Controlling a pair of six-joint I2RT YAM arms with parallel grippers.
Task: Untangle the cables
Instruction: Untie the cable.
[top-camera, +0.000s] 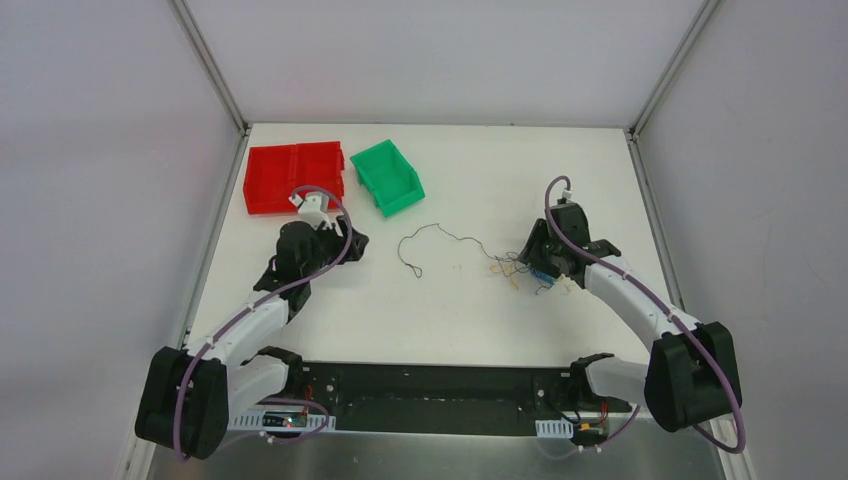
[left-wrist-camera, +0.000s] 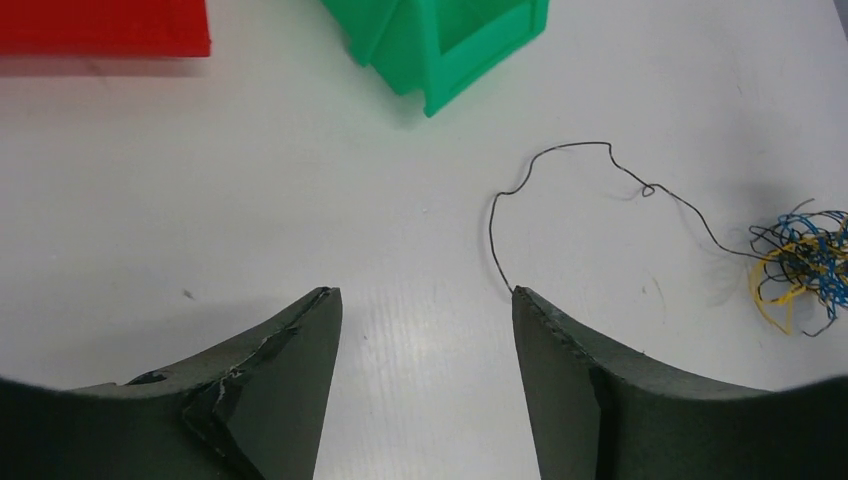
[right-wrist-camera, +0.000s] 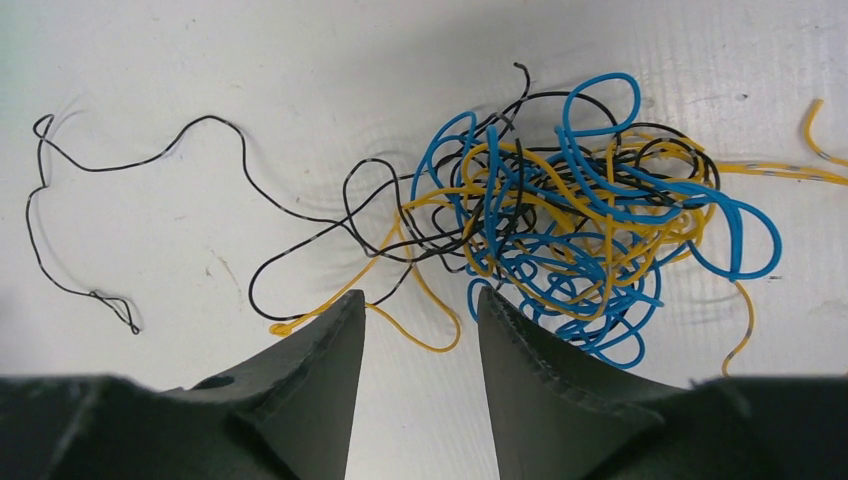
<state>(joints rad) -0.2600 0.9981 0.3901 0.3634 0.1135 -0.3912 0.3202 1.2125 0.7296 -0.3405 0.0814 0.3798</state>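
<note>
The cables form a small clump (top-camera: 512, 270) of blue, yellow and black wires right of the table's centre, seen close in the right wrist view as a dense knot (right-wrist-camera: 580, 230). One long black strand (top-camera: 432, 235) trails left from it across the table. My right gripper (right-wrist-camera: 420, 295) stands open at the clump's near edge, with a yellow loop (right-wrist-camera: 430, 335) lying just in front of its fingertips. My left gripper (left-wrist-camera: 425, 295) is open and holds nothing. The black strand's (left-wrist-camera: 560, 155) free end lies at its right fingertip (left-wrist-camera: 520, 300). The clump (left-wrist-camera: 800, 265) sits far to its right.
A red bin (top-camera: 295, 178) and a green bin (top-camera: 388, 177) stand at the back left, just beyond my left gripper (top-camera: 350, 245). My right gripper (top-camera: 530, 268) is near the table's right side. Grey walls enclose the white table (top-camera: 450, 320).
</note>
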